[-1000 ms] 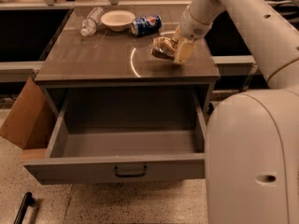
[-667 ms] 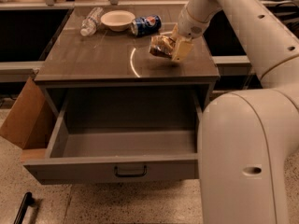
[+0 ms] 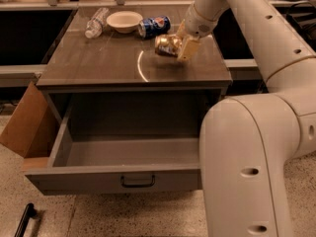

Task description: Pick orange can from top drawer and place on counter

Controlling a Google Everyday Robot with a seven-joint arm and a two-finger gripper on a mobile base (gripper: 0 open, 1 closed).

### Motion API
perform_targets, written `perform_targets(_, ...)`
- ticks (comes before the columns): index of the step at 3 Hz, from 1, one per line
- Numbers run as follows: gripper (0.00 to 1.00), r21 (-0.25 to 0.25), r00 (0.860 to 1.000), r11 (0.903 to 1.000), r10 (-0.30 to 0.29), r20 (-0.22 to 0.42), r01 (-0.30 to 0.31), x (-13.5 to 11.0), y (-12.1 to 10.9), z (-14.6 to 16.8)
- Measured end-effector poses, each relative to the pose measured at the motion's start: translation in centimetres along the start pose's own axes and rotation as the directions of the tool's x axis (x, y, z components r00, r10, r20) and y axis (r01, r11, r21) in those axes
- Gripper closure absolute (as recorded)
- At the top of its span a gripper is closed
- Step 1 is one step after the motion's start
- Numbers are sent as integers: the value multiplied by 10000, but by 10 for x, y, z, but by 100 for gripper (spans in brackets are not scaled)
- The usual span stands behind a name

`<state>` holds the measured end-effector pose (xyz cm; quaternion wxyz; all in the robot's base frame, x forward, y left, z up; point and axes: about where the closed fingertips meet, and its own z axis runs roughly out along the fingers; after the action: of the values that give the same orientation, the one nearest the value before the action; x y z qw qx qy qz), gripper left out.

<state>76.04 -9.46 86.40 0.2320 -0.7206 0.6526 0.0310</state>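
Nearest, the drawer (image 3: 113, 174) stands pulled out, what shows of its floor bare. Up on the worktop (image 3: 98, 58), the gripper (image 3: 176, 47) reaches in over the right half, toward the far edge, its fingers (image 3: 189, 48) opening at the can (image 3: 165, 45). The can lies tipped, its long axis roughly left to right, jutting leftward from the fingers, low over the surface; contact is unclear. Set-down looks under way. Just beyond lies a blue can (image 3: 154, 25).
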Motion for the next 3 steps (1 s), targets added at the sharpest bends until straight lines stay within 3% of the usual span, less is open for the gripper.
perform_targets(1, 0, 50, 9999, 10000, -86, 69, 85, -3, -4, -1)
perform_targets(3, 0, 507, 9989, 9985, 195, 430, -217, 11, -2, -27)
